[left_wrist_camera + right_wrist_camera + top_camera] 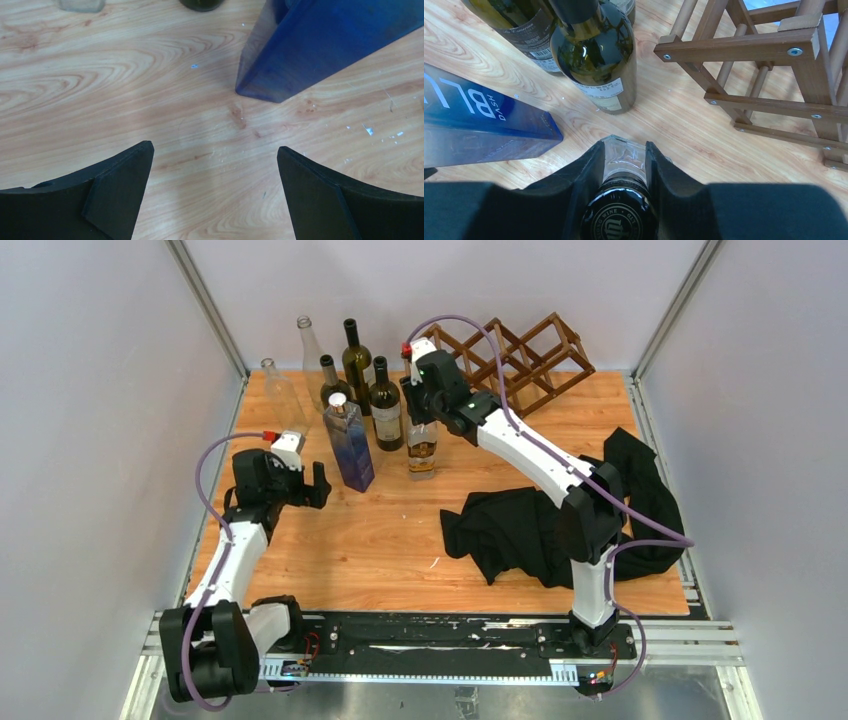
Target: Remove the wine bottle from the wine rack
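Right gripper (624, 151) fingers pinched on the neck of the wine bottle (422, 452). The bottle is upright at upper centre of the top view, outside the wine rack (520, 355) and just lower left of it. Left gripper (215, 152) fingers spread wide over the table (100, 100), holding nothing, blue bottle (320, 45) near.

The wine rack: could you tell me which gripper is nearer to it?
Right. The right gripper, shut on a clear bottle, is beside the wine rack; the open left gripper is far off, beyond the blue bottle.
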### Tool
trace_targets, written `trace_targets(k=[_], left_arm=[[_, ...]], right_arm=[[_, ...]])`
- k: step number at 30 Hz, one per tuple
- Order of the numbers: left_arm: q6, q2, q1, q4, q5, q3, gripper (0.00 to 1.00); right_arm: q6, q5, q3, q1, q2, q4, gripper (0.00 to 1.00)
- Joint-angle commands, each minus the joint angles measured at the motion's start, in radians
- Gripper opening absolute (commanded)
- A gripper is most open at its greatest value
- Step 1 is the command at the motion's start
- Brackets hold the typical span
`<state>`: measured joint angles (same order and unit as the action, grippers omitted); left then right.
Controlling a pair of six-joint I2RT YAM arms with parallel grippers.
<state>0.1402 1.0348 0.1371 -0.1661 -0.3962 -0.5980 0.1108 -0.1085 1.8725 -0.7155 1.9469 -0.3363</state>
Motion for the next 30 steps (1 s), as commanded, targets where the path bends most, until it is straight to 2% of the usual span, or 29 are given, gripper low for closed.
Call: trace_targets(k=[1,2,3,6,8,14,18,21,25,27,30], left_arm=[[-0.068,0.016,0.007,0.247,0.030,0.064,1.00],[-0.082,0.022,0.007,0.271,0.042,0.073,1.00],[-0.089,0.029,0.007,0.290,0.045,0.079,1.00],[-0.100,0.057,0.006,0.352,0.051,0.097,1.00],[-0.105,0.082,0.007,0.397,0.056,0.109,1.00],[-0.131,0.159,0.005,0.562,0.061,0.155,1.00],[-0.136,0.186,0.005,0.695,0.074,0.194,1.00],[-0.123,0.212,0.004,0.773,0.089,0.217,1.00],[-0.135,0.254,0.005,0.922,0.124,0.266,1.00],[-0.154,0.257,0.006,0.977,0.117,0.290,1.00],[-0.184,0.309,0.004,1.194,0.094,0.362,1.00]], right_arm=[[0.003,-0.007,-0.028,0.010,-0.049,0.114,0.44],[0.005,-0.006,-0.053,0.010,-0.073,0.129,0.52],[0.005,-0.004,-0.078,0.010,-0.094,0.135,0.54],[0.009,0.005,-0.135,0.009,-0.150,0.165,0.82],[0.010,0.011,-0.152,0.008,-0.176,0.154,0.90],[0.016,0.012,-0.179,0.004,-0.270,0.070,0.92],[0.031,-0.027,-0.275,0.004,-0.408,0.037,0.94],[0.051,-0.078,-0.406,0.005,-0.546,0.040,0.94],[0.052,-0.252,-0.629,0.028,-0.771,0.037,0.96],[0.065,-0.318,-0.754,0.085,-0.881,0.039,0.96],[0.087,-0.434,-0.959,0.198,-1.049,0.094,0.96]])
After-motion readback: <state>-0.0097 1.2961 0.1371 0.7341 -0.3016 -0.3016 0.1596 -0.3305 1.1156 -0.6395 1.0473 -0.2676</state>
